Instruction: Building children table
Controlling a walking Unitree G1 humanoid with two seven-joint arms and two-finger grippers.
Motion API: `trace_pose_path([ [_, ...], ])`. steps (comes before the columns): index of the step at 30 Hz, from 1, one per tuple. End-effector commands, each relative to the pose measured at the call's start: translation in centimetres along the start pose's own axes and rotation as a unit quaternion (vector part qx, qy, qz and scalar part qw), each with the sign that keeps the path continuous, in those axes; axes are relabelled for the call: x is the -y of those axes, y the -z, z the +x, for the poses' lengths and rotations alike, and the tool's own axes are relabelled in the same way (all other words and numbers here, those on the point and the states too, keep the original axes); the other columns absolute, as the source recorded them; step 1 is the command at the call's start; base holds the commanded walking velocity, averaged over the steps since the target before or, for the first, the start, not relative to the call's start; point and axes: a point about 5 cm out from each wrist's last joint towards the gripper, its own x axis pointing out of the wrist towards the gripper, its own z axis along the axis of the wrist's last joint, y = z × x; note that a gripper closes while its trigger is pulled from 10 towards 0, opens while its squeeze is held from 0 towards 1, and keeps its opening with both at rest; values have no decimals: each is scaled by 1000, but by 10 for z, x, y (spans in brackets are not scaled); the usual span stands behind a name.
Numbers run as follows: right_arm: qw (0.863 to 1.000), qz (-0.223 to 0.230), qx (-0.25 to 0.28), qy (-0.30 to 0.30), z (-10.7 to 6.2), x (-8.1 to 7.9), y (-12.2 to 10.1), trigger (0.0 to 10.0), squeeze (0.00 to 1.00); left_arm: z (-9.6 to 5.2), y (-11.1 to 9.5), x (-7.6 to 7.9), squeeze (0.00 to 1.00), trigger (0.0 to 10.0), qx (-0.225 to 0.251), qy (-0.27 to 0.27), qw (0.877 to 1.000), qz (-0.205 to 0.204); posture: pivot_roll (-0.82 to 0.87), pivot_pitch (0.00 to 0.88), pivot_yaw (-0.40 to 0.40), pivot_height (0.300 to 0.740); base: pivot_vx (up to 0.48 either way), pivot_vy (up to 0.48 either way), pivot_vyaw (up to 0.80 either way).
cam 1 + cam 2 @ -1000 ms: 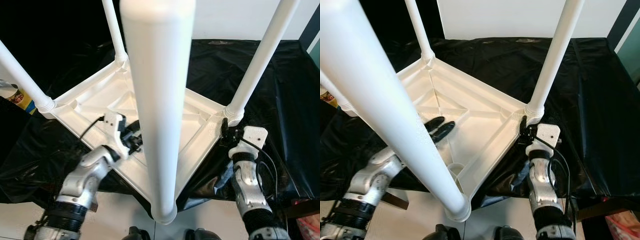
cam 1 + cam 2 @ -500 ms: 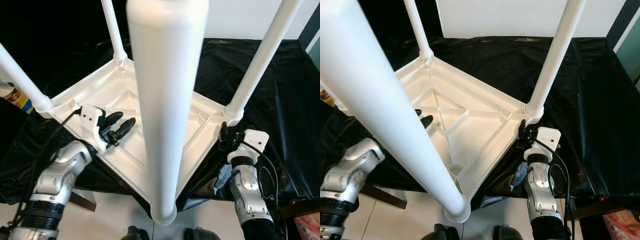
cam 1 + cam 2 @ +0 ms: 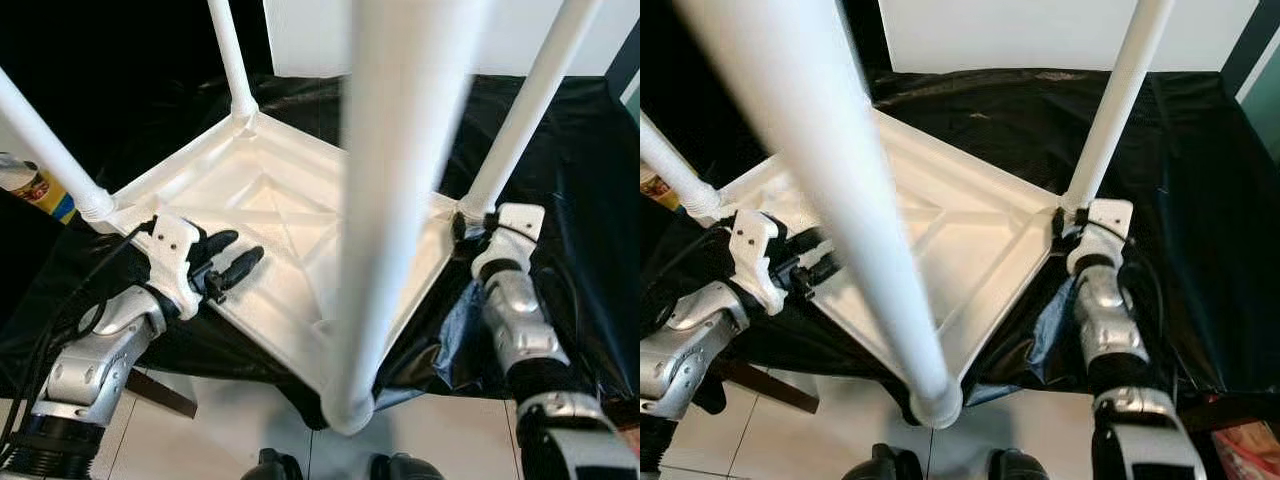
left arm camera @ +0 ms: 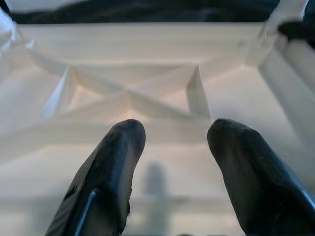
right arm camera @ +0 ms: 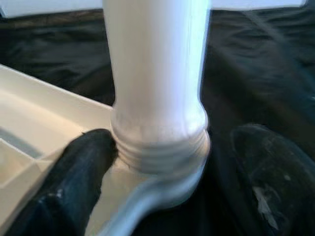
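A white plastic children's table lies upside down on a black sheet, its four legs pointing up. The nearest leg is blurred and crosses the middle of the eye views. My left gripper is open at the table's left rim, and its fingers reach over the ribbed underside with nothing between them. My right gripper is open astride the threaded base of the right leg. One finger touches the collar there; the other stands apart from it.
The black sheet covers the low surface under the table and hangs over its front edge. A yellow and blue container stands at the far left. Pale tiled floor lies in front, and a white panel stands behind.
The view has shifted. My left gripper has drawn back from the middle of the underside to the left rim. My right gripper has moved forward from beside the corner to straddle the right leg's base.
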Motion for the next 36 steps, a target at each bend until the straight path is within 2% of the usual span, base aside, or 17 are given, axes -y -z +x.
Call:
trace_pose_path([
  [1,999,-1,-29,-41,6,-4,4,10000,0,-3,2,7,0,10000,-10,77,997,14,-59,143,35,740,0,0,0],
  [3,997,-9,-35,-66,13,-9,-1,10000,0,-4,1,5,0,10000,-8,69,998,14,-57,143,32,740,0,0,0],
  [6,997,-15,-37,-71,16,-12,-3,10000,0,-3,0,5,0,10000,-7,66,998,13,-58,143,33,740,0,0,0],
  [8,996,-34,-41,-78,25,-17,-10,10000,0,-2,0,5,0,10000,-8,64,998,14,-57,140,32,740,0,0,0],
  [14,997,-43,-34,-51,33,-15,-20,10000,0,-2,6,10,0,10000,-27,72,997,33,-39,138,23,740,0,0,0],
  [15,998,-37,-15,-45,34,-14,-25,10000,0,-4,11,11,0,10000,-43,77,995,46,-39,138,23,740,0,0,0],
  [18,998,-37,-2,-44,34,-14,-27,10000,0,-4,13,12,0,10000,-51,79,994,57,-39,140,23,740,0,0,0],
  [19,999,-20,25,-43,31,-13,-30,10000,0,-5,20,14,0,10000,-70,93,990,77,-42,141,23,740,0,0,0],
  [25,998,-5,51,-45,27,-13,-31,10000,0,-4,27,12,0,10000,-95,102,985,101,-48,141,24,740,0,0,0],
  [27,996,2,73,-45,20,-12,-31,10000,0,-2,36,8,0,10000,-119,115,979,120,-55,140,26,740,0,0,0],
  [35,995,5,90,-40,11,-7,-29,10000,0,6,50,1,0,10000,-155,127,970,138,-67,135,29,740,0,0,0],
  [36,995,4,91,-37,7,-4,-27,10000,0,10,53,-1,0,10000,-165,132,966,149,-73,134,33,740,0,0,0],
])
